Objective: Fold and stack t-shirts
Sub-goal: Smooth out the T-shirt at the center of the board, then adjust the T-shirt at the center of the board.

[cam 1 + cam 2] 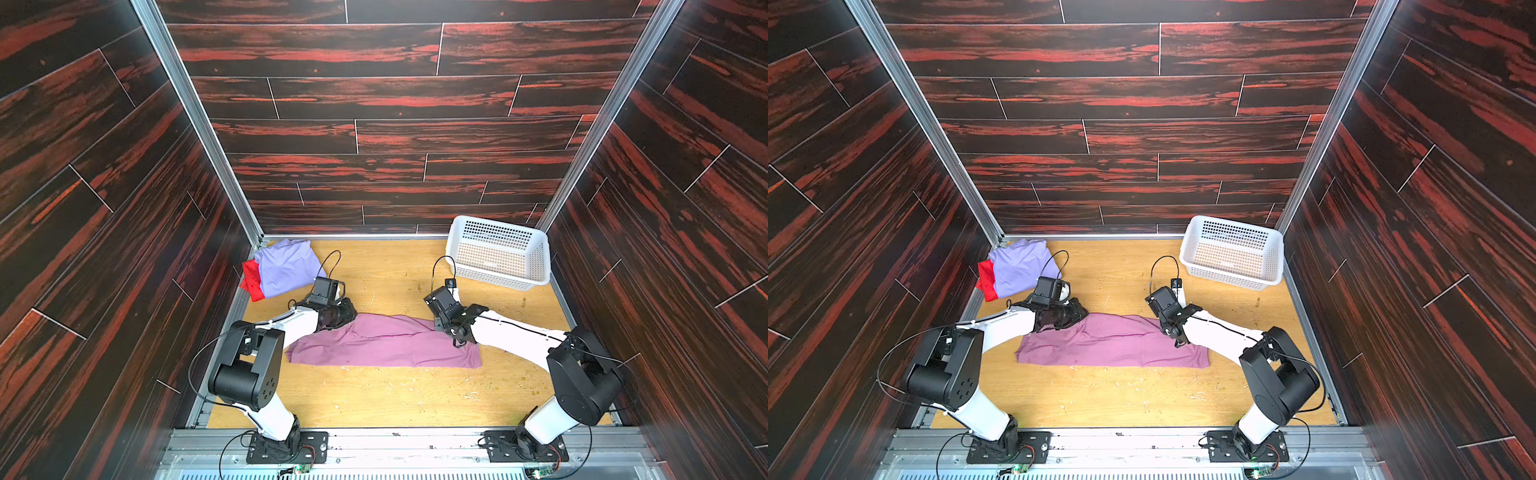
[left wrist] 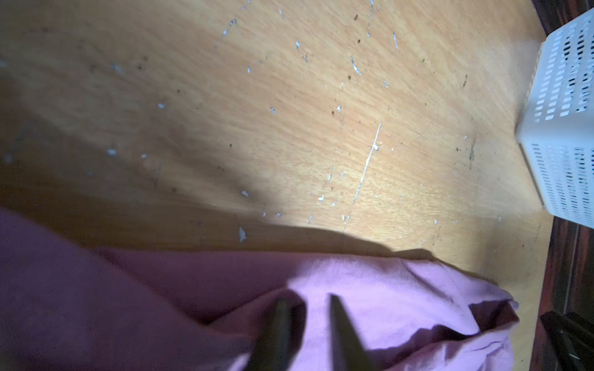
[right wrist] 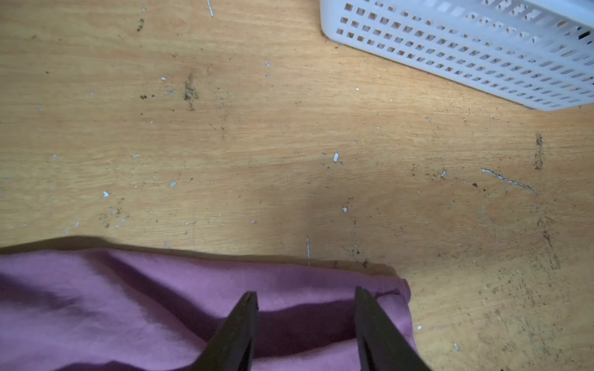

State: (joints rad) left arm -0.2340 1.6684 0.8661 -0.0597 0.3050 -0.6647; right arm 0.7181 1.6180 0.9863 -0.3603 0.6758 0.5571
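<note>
Now folding the pink-mauve t-shirt (image 1: 386,343), a long strip mid-desk (image 1: 374,399).
With left end effector (image 2: 308,298) narrowly parted and right end effector (image 3: 305,290) wider, both empty at the strip's far edge: pinch all layers, lift level, fold end to end, stack on the lavender t-shirt (image 1: 286,268) over the red t-shirt (image 1: 251,282).

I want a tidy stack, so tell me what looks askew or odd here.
The red shirt juts out from under the lavender shirt in the far left corner, so the stack is uneven. The pink-mauve shirt has a rumpled far edge. The table is scratched and flecked white.
</note>
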